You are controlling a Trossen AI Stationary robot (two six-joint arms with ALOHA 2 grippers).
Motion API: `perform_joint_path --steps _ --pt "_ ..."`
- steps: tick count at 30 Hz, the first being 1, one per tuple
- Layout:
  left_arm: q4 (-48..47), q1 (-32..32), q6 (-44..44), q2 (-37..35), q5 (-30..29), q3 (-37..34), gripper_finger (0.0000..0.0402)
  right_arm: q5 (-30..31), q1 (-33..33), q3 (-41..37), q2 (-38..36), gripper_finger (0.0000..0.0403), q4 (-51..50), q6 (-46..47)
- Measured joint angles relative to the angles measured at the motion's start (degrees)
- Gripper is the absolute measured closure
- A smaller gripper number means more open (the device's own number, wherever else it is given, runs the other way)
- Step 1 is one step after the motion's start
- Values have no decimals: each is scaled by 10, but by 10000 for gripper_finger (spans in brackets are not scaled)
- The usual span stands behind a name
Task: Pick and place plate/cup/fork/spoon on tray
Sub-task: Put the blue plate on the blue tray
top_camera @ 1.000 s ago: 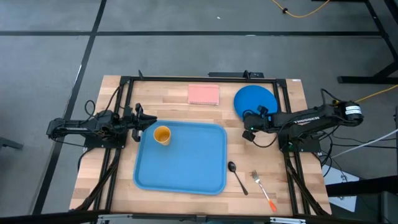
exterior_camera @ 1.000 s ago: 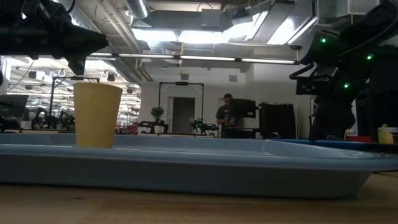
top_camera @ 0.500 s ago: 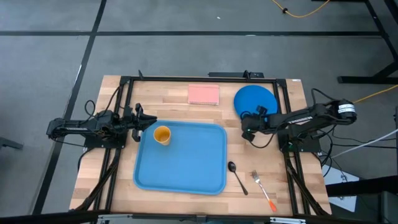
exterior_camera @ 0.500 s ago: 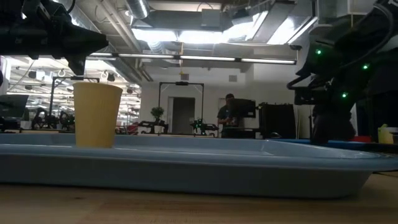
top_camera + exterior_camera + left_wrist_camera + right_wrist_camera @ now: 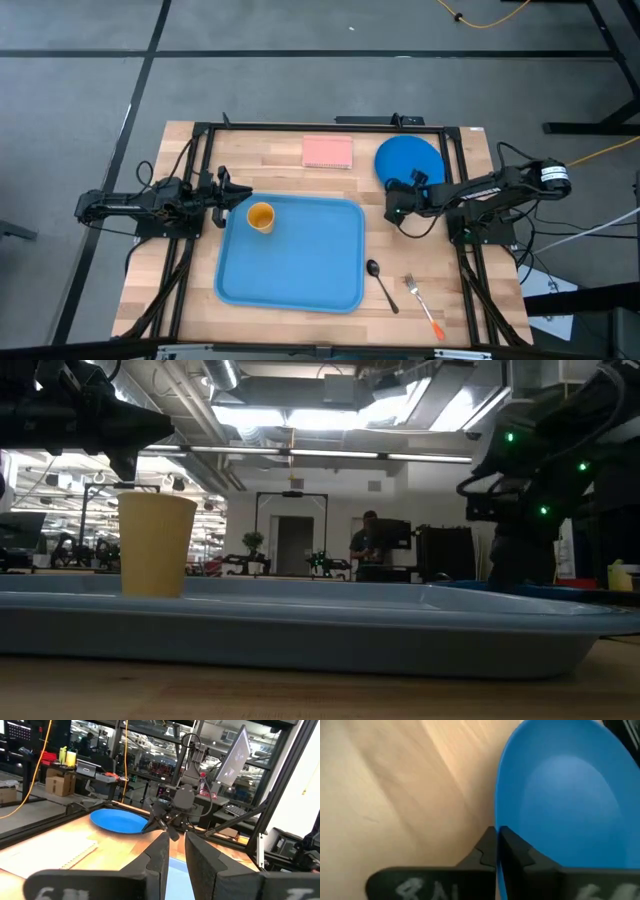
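The light-blue tray (image 5: pixel 290 255) lies mid-table. The yellow-orange cup (image 5: pixel 260 216) stands upright on the tray's far left corner and also shows in the low view (image 5: pixel 155 545). My left gripper (image 5: pixel 246 197) waits slightly open just left of and above the cup. The blue plate (image 5: pixel 410 158) lies at the far right of the table. My right gripper (image 5: pixel 404 187) is shut on its near rim. The dark spoon (image 5: pixel 380 282) and the orange-handled fork (image 5: pixel 423 305) lie on the wood to the right of the tray. My right gripper pinches the plate's rim (image 5: pixel 498 820) on the plate's near side, between its two fingers. The rim runs into the narrow gap, with the plate's top face beside one finger and bare wood beside the other. The fingers slant down from the near right. Whether the plate is lifted, I cannot tell.
A pink pad (image 5: pixel 328 151) lies at the far edge, left of the plate. A black frame (image 5: pixel 300 127) runs around the table. There is bare wood between the tray and the plate.
My right gripper has moved a little toward the table's left edge, staying at the plate's near rim.
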Motion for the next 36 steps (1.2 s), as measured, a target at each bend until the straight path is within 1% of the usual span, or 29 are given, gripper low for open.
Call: perform_joint_path --steps 2,7,13,20,23,26,30,36 --pt "0 0 0 0 0 0 347 11 17 21 0 397 -8 0" --pt "0 0 0 0 0 0 347 37 69 102 0 400 -89 -4" --pt "0 0 0 0 0 0 347 45 150 200 0 401 -144 -58" --pt "0 0 0 0 0 0 347 51 249 280 0 401 -186 -106" --pt "0 0 0 0 0 0 347 38 283 295 0 401 -174 -141" --pt "0 0 0 0 0 0 347 -2 312 291 3 401 -148 -200" --pt "0 0 0 0 0 0 347 -47 334 282 30 401 -109 -266" --pt "0 0 0 0 0 0 347 -56 348 281 88 401 -16 -348"
